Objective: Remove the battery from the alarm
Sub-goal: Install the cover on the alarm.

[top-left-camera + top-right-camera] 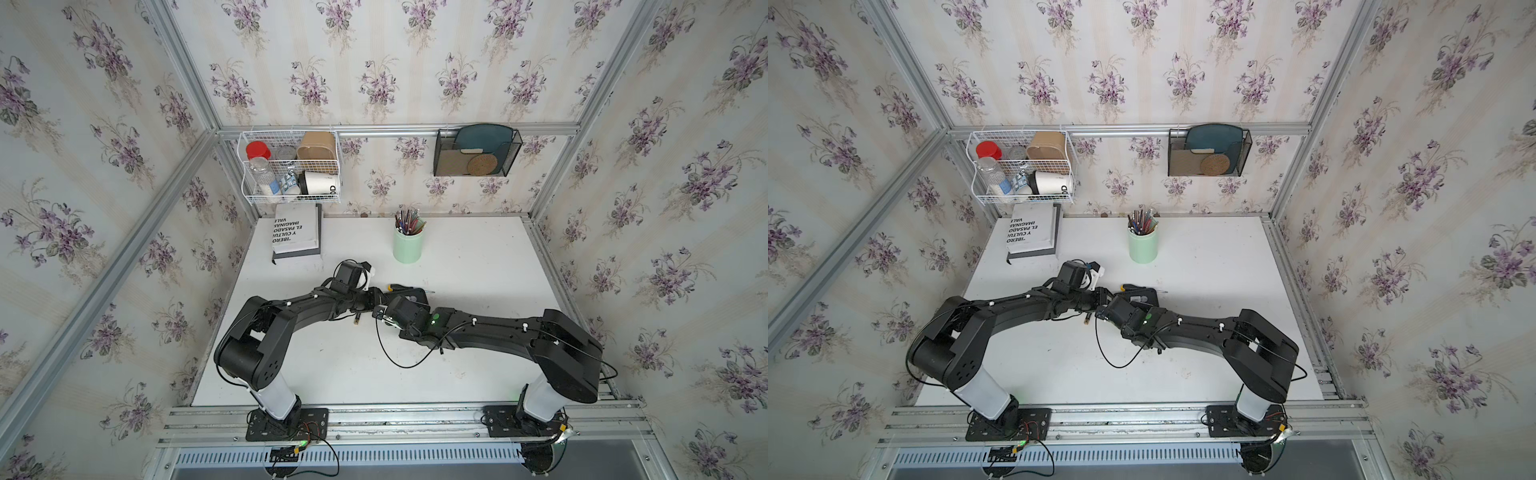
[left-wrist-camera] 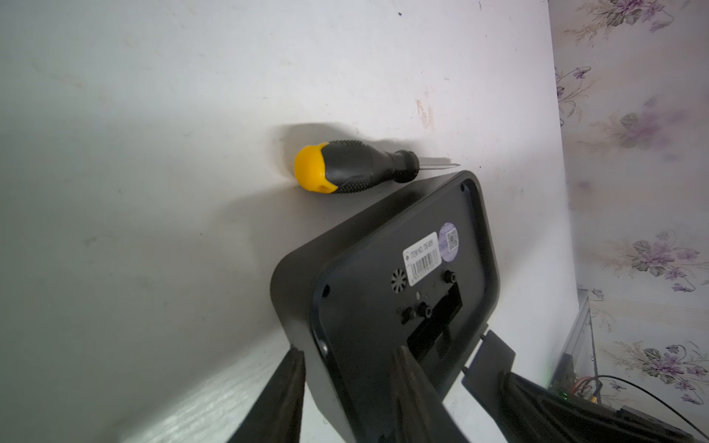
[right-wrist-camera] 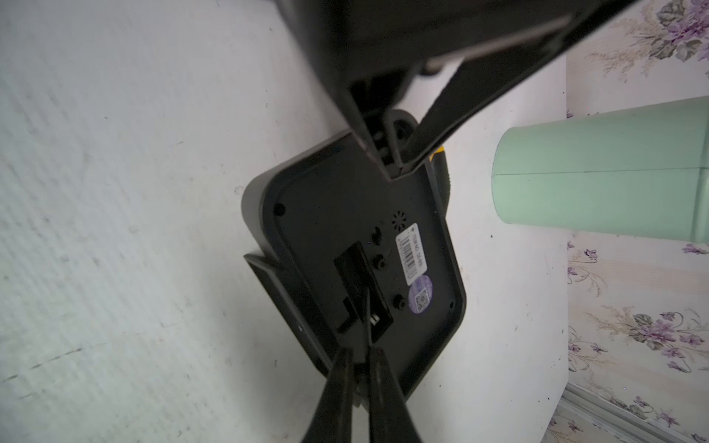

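The alarm point(image 2: 368, 291) lies back up on the white table, its white sticker point(image 3: 411, 251) showing and its battery slot point(image 3: 358, 284) uncovered and dark. My left gripper point(image 2: 351, 383) is closing on one corner of the alarm, one finger at its side wall and one on its back. Shut on the small flat black cover piece point(image 2: 489, 354), my right gripper point(image 3: 358, 358) holds it just off the alarm's edge beside the slot. In both top views a small dark cylinder with a gold end point(image 1: 356, 319), apparently the battery, lies on the table under my left forearm.
A black screwdriver point(image 2: 345, 167) with a yellow-orange end lies just behind the alarm. The mint pen cup point(image 1: 408, 245) stands further back, with a stack of books point(image 1: 296, 235) at the back left. A wire basket point(image 1: 291, 166) and a mesh holder point(image 1: 476, 151) hang on the rear wall.
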Controlling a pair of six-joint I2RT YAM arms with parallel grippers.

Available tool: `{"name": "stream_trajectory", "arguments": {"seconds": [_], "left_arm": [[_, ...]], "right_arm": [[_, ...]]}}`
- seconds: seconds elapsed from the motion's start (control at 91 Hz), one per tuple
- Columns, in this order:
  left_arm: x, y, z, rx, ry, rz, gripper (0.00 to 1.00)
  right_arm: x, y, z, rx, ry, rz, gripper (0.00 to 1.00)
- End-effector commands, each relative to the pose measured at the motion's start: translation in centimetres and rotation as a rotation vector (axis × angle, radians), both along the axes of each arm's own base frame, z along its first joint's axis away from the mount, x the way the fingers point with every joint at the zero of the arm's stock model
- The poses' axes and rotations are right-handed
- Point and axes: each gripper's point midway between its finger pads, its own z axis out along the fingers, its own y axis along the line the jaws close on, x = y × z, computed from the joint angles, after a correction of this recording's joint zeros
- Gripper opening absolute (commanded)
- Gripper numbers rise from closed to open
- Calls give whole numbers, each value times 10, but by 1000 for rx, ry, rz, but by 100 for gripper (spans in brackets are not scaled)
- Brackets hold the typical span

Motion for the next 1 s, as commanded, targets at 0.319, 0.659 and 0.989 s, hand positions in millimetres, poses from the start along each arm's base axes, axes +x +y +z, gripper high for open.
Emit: {"name": "stream_trajectory", "arguments": {"seconds": [0.319, 0.659, 0.989], "left_arm": [[4, 1, -13, 31, -3, -11, 38], [6, 1, -16, 35, 1, -6, 37], [6, 2, -17, 44, -1, -7, 36]], "right_arm": [[11, 11, 0, 2, -47, 49, 0], [11, 11, -10, -21, -34, 66, 0], [13, -1, -24, -102, -33, 55, 0]]}}
